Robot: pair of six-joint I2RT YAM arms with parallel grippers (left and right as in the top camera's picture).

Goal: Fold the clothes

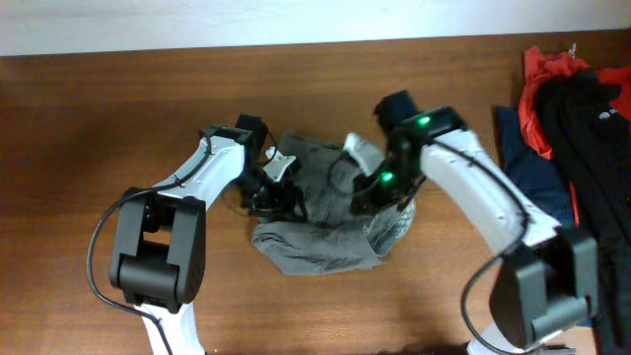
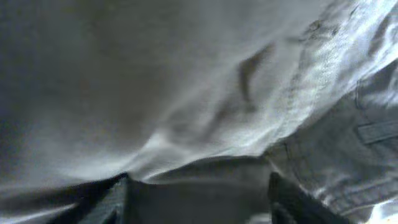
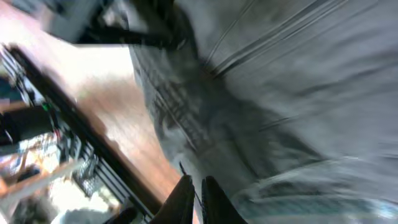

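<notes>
Logged clothes [image 1: 325, 237] crumpled, swamping left gripper [image 2: 196, 202] spread wide; right gripper [image 3: 194, 198] pinched closed, any cloth between blurred beyond telling.

One pair of trousers [image 1: 320, 242], one red garment [image 1: 537, 89], one black garment [image 1: 592, 128], one navy cloth [image 1: 515, 158], one left end effector [image 1: 281, 197], one right end effector [image 1: 375, 192].

We recorded a brown wooden counter [image 1: 99, 118]. At its right edge we found a red garment [image 1: 540, 79] with a black garment [image 1: 592, 158] heaped over it. A navy blue cloth [image 1: 515, 143] lay against their left side, partly covered.
</notes>
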